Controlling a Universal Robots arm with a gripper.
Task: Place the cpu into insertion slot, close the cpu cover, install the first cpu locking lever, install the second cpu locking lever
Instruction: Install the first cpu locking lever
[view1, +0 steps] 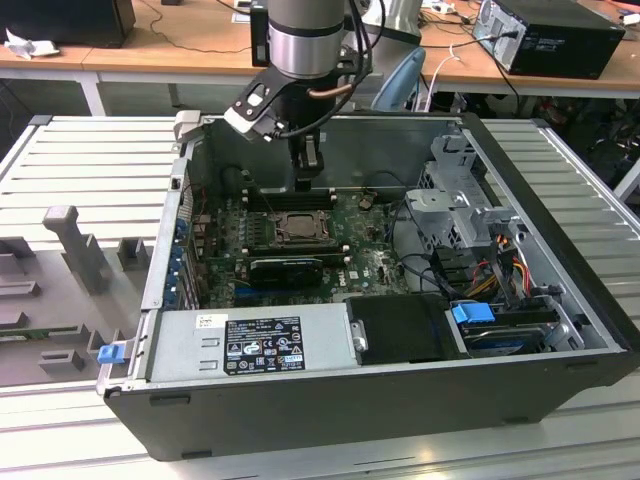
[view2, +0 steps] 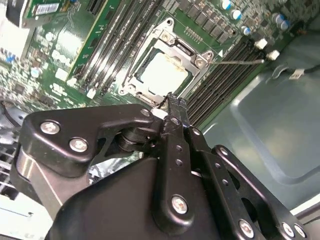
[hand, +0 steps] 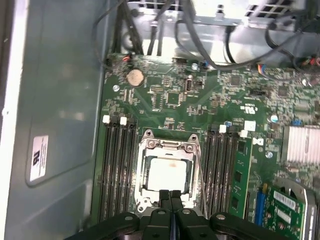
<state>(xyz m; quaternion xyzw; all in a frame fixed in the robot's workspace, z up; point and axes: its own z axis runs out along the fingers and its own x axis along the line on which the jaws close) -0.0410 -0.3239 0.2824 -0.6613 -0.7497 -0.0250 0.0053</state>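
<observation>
The cpu (hand: 167, 172) lies flat in the insertion slot (hand: 141, 201), and the cpu cover (hand: 169, 146) is down around it. The claw (hand: 170, 194) is shut tight with nothing in it. It hangs above and clear of the cpu.

Open PC case (view1: 560, 300) lies on its side on a slatted grey table (view1: 90, 165). The arm (view1: 305, 35) drops in from top centre. The gripper (view1: 308, 183) hangs inside the case, fingers pressed together, just above the far edge of the green board (view1: 375, 265). The insertion slot (view1: 297, 228) sits centre frame, directly below the gripper tip and apart from it. A black finned block (view1: 288, 268) lies just in front of the slot. The silver power supply (view1: 255, 345) sits at lower centre, the drive cage (view1: 455, 200) at right.
</observation>
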